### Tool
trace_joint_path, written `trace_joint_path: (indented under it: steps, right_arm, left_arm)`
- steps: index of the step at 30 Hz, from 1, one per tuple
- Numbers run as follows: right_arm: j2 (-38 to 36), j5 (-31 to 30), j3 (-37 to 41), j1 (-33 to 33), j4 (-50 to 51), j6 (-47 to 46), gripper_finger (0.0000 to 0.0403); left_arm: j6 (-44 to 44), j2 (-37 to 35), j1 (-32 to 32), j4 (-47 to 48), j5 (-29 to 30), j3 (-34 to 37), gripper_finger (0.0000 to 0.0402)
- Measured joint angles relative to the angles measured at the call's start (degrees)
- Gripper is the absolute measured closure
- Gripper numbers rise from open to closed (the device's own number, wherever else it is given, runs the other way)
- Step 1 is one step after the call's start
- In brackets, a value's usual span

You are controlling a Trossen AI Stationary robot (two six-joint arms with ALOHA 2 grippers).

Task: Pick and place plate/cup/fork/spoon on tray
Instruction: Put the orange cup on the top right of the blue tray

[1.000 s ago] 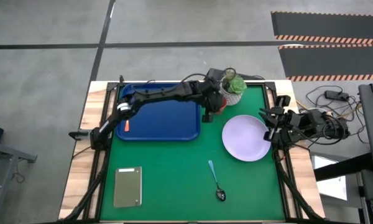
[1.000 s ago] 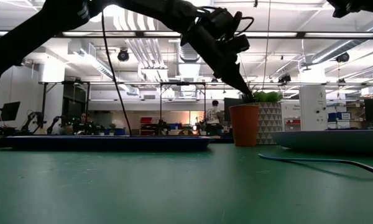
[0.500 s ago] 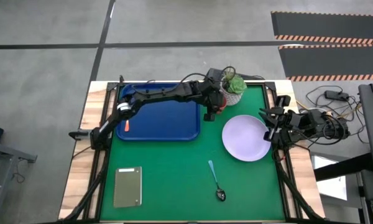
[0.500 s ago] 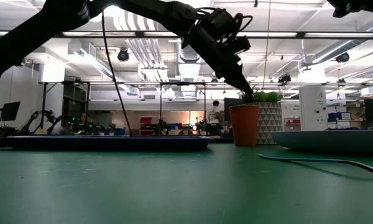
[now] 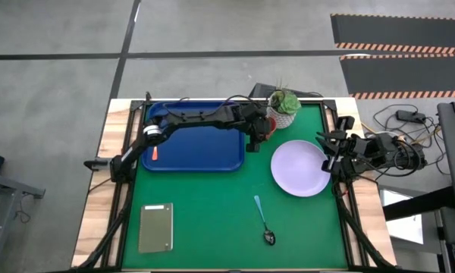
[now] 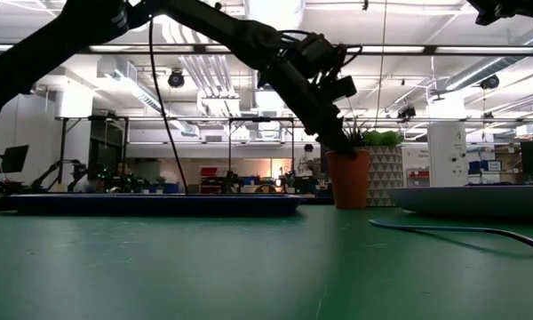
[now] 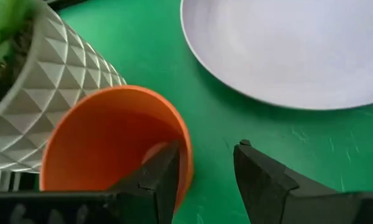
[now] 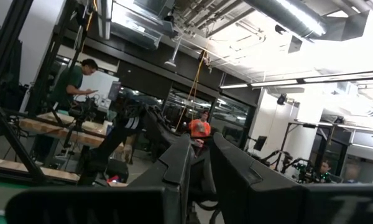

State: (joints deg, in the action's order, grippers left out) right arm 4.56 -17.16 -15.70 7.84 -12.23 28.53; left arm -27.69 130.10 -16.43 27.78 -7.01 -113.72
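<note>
The orange-red cup (image 7: 109, 140) stands upright on the green table beside the white plant pot (image 5: 285, 112). My left gripper (image 7: 205, 152) is open at the cup's front rim, with one finger over the cup's inside and the other outside. The lavender plate (image 5: 299, 168) lies flat to the right. The blue-handled spoon (image 5: 263, 221) lies nearer the front. The fork's orange handle (image 5: 156, 152) shows on the dark blue tray (image 5: 205, 148). My right gripper (image 5: 330, 158) waits shut at the table's right edge, its fingers (image 8: 180, 168) pointing into the room. My left gripper comes slanting down from the table's left, astride the cup's wall (image 7: 185, 158) on the front side. One finger (image 7: 165, 177) is on the inner side and the other (image 7: 258, 180) stands clear outside. Whether the inner finger touches the wall I cannot tell. The cup stands on the table.
The plant pot stands right behind the cup and touches or nearly touches it. A grey-green slab (image 5: 155, 227) lies at the near left. The tray's middle and right part are bare. People and benches show in the room beyond the table.
My left gripper has gone a little toward the table's left and lower, from above the cup's mouth to its front rim. The cup has stayed where it was.
</note>
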Motion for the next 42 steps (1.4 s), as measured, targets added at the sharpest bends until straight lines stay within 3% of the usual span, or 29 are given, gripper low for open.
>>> trace_joint_path:
  steps: [11, 30, 42]
  right_arm:
    - [0.0, -1.0, 0.0, 0.0, 0.0, 0.0, 0.0351]
    - [0.0, -1.0, 0.0, 0.0, 0.0, 0.0, 0.0351]
    - [0.0, -0.9, 0.0, 0.0, 0.4, 0.0, 0.0351]
  left_arm:
    - [0.3, 0.1, 0.0, -0.7, 0.3, 0.5, 0.0275]
    - [0.3, 0.1, 0.0, -0.8, 0.4, 0.4, 0.0394]
    - [0.3, -2.9, 1.0, -0.2, 0.4, 0.2, 0.0398]
